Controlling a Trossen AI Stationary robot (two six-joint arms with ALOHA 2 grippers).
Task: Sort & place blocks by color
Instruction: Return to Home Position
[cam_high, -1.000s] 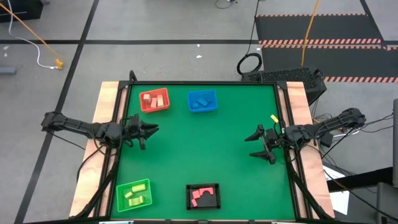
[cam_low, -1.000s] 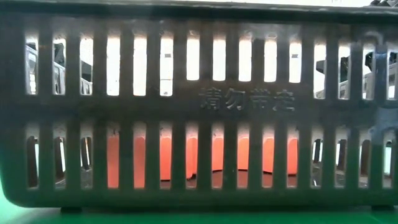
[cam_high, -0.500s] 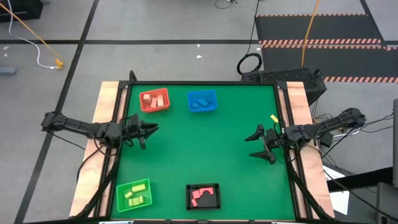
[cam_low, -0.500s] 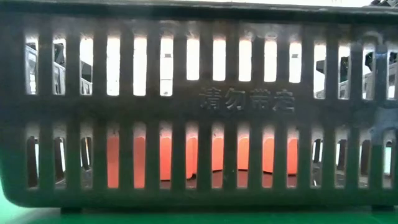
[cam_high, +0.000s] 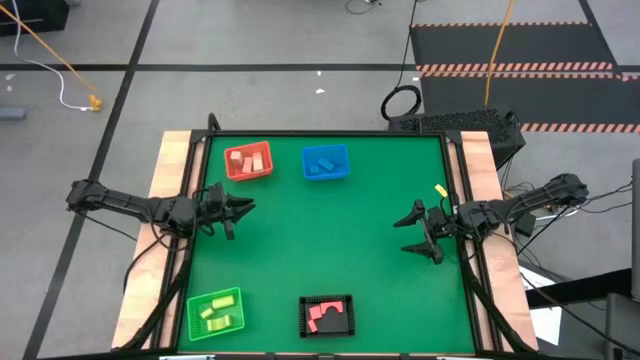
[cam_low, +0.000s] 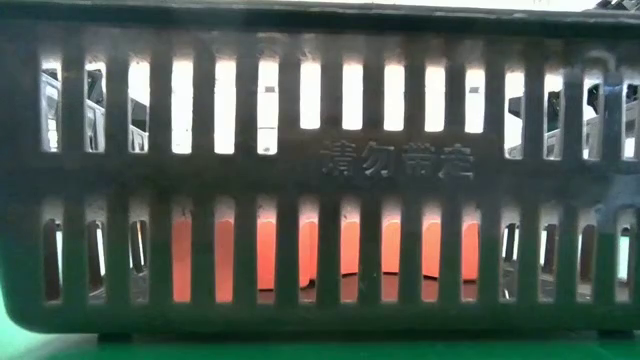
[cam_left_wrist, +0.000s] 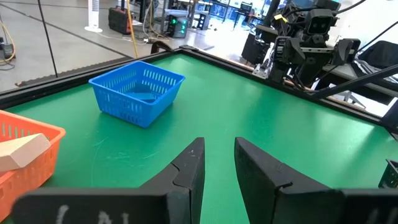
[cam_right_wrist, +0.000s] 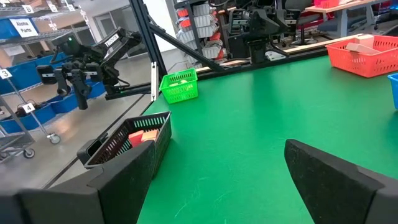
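Observation:
Blocks lie sorted in four mesh baskets on the green table. Tan blocks (cam_high: 252, 159) are in the red basket (cam_high: 233, 172), and one tan block (cam_left_wrist: 22, 149) shows in the left wrist view. Blue blocks (cam_high: 322, 165) lie in the blue basket (cam_high: 344, 174). Yellow-green blocks (cam_high: 213, 314) fill the green basket (cam_high: 193, 322). Red/pink blocks (cam_high: 322, 316) (cam_low: 300, 262) sit in the black basket (cam_high: 304, 318). My left gripper (cam_high: 243, 210) (cam_left_wrist: 219, 142) hovers open near the table's left edge. My right gripper (cam_high: 404, 234) (cam_right_wrist: 224, 149) hovers wide open near the right edge. Both hold nothing.
The black basket's slotted wall (cam_low: 320, 160) fills the low view. Red and blue baskets stand at the far edge, green and black at the near edge. Bare green mat (cam_high: 330, 240) spreads between the two grippers. Wooden strips (cam_high: 170, 170) border the table's left and right sides.

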